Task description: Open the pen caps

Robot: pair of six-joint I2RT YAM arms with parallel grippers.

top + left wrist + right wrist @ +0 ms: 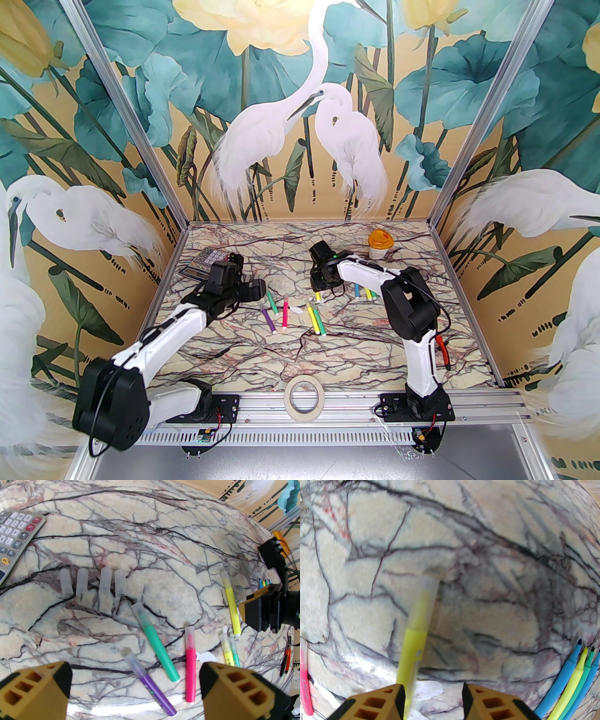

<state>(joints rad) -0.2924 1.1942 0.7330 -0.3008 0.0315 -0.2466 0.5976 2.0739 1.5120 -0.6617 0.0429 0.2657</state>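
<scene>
Row of pen caps (pixel 105 581) on table (pixel 164 550) between calculator (pixel 14 538) and pens (pixel 159 648)

Marble-look table (pixel 328 356) is carrying scattered pens (pixel 159 648), four loose clear caps (pixel 105 583), a calculator (pixel 14 538) and an orange-lidded jar (pixel 380 244), lol.

I can read no word or number with certainty. The flat grey calculator (pixel 14 538) at the far left corner of the worktop (pixel 164 550) has signs on its keys, too small for me. In my right wrist view, the slim pink marker pen (pixel 303 679) and the slim yellow marker pen (pixel 414 644) carry print, too blurred.
</scene>
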